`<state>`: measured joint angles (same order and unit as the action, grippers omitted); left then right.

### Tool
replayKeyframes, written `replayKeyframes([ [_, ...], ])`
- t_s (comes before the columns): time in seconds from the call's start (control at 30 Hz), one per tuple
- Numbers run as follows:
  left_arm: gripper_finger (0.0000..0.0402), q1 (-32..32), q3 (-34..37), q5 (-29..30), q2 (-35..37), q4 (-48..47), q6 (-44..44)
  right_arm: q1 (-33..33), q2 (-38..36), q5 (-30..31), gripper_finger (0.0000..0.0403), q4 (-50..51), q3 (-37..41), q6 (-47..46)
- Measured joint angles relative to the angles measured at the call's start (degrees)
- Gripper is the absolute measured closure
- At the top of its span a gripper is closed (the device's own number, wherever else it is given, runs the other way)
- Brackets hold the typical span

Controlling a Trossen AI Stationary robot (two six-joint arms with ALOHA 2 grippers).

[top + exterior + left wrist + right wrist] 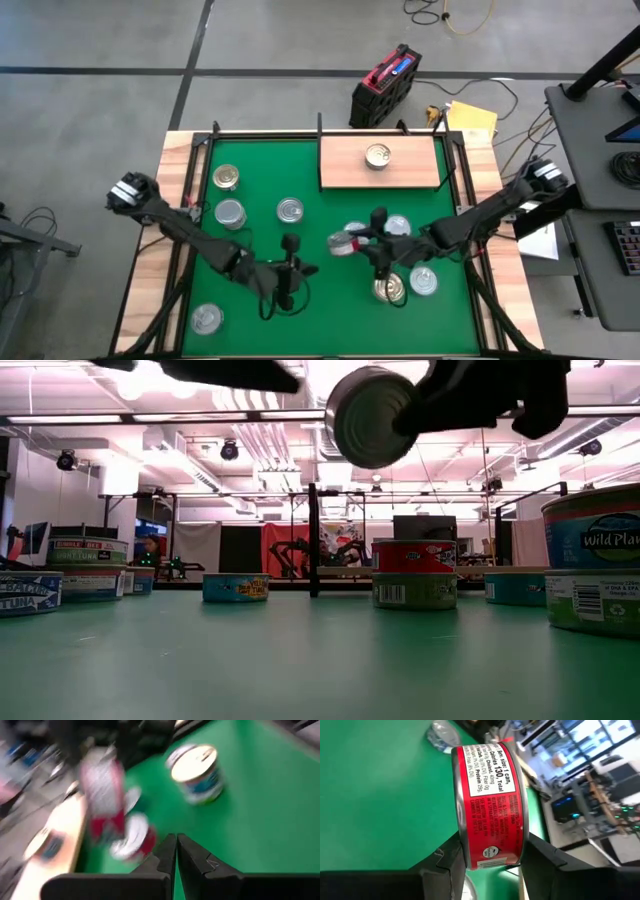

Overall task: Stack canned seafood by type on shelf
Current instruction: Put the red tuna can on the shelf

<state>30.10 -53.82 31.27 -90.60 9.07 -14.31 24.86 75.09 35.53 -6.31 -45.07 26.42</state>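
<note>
My right gripper (358,240) is shut on a red-labelled can (492,805), held high over the green mat (300,160); the low view shows the can (368,415) far above the mat. The pale wooden shelf (345,172) lies at the far edge with one gold-lidded can (377,155) standing on it. Other cans stand on the mat: three at the far left (230,212), one at the near left (207,318), several at the near right (423,282). My left gripper (308,269) hovers shut and empty over the mat's near middle. My right gripper pinches the red can by its two flat ends (461,845), one finger (445,865) on each. The fingers come nearly level from the table's right. The can sits on edge, its label wall facing the wrist camera, lifted clear of the mat.
Wooden table rails (180,230) frame the mat on both sides. The cluster of cans (397,228) stands right under and beside my right gripper. Bare mat lies between the two arms and in front of the shelf. A red-and-black case (385,85) sits on the floor beyond the table.
</note>
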Motion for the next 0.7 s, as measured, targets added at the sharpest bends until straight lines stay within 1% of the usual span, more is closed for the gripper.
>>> replayKeyframes([
  [0.07,0.0402,-2.4,1.0,-4.9,0.1,4.4,-3.7,0.4,-0.7,2.0,0.0263,-1.1,0.8,0.2],
  [0.13,0.0402,-4.6,1.4,-7.4,0.2,6.3,-5.3,1.1,-0.9,4.2,0.0262,-1.3,1.1,0.2],
  [0.27,0.0402,-7.7,1.4,-9.4,0.6,6.9,-6.7,3.0,-0.8,7.6,0.0262,-1.3,1.3,0.1],
  [0.37,0.0402,-8.8,1.5,-13.6,1.0,6.7,-10.2,4.8,-0.7,12.1,0.0261,-0.7,1.3,-0.3],
  [0.47,0.0402,-9.8,1.9,-17.1,2.6,6.9,-13.5,6.3,-0.7,15.2,0.0261,-0.3,1.4,-1.4],
  [0.57,0.0402,-11.9,4.4,-20.5,5.1,8.9,-14.3,7.0,-0.7,16.3,0.0261,-0.5,2.3,-2.8],
  [0.63,0.0402,-13.6,7.6,-24.6,7.2,13.0,-14.2,7.1,-0.7,16.7,0.0261,-1.4,3.6,-3.2],
  [0.7,0.0402,-15.3,10.9,-28.1,9.1,19.2,-13.8,7.0,-0.7,17.0,0.0260,-3.8,5.2,-3.3],
])
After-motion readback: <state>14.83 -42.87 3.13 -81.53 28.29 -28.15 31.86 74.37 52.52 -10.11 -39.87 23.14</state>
